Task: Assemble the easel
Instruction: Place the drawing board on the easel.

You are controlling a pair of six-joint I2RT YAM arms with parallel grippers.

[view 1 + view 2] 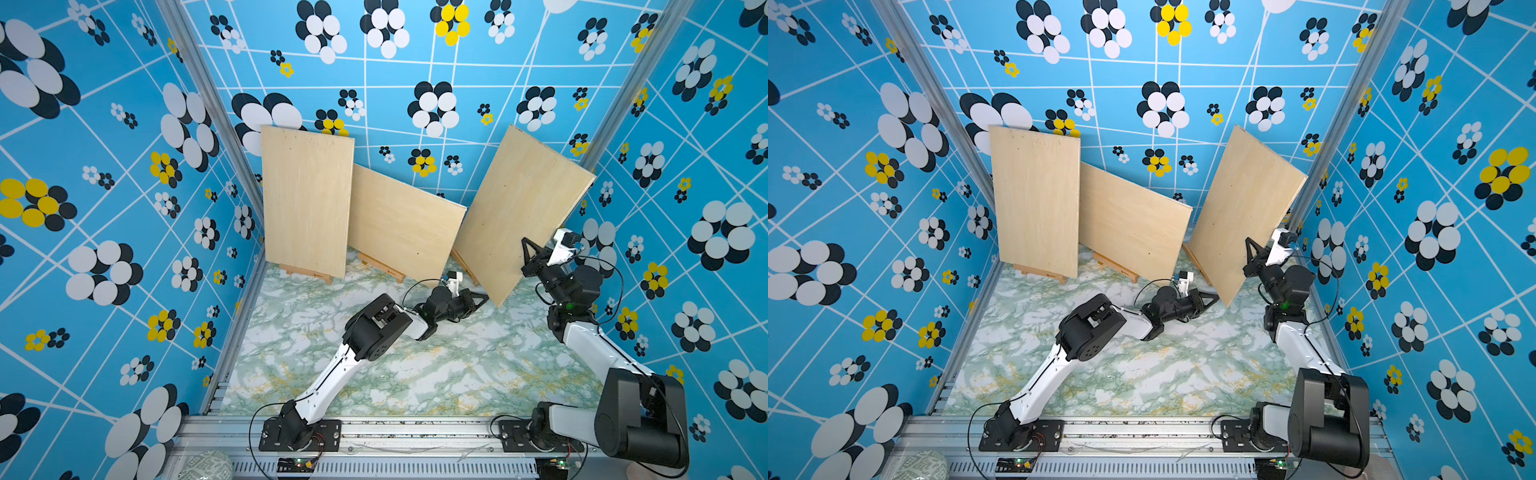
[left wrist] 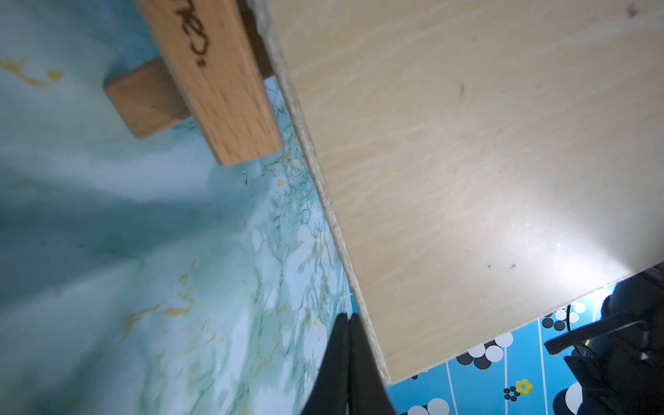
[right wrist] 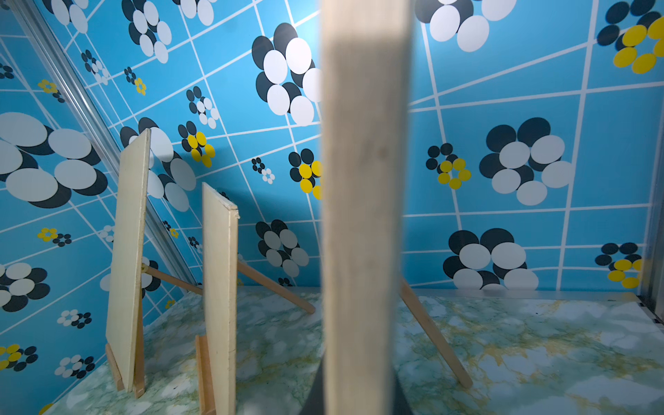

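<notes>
While pinching tilted board point(image 1: 519, 199) by side edge with right claw point(image 1: 527, 249), holds left claw point(image 1: 482, 300) pressed together, empty, just beside board's bottom corner. Tilted board at table point(image 1: 374, 374) far right, against easel point(image 2: 222, 90); two more boards point(image 1: 307, 199) along table's back edge.

The left arm point(image 1: 332, 374) stretches low and forward, elbow bent. The left gripper point(image 1: 485, 299) points sideways, its fingers pressed together on nothing. The right arm point(image 1: 590, 345) rises steeply, and the right gripper point(image 1: 525, 242) is pinched onto the edge of a board point(image 1: 523, 199).
</notes>
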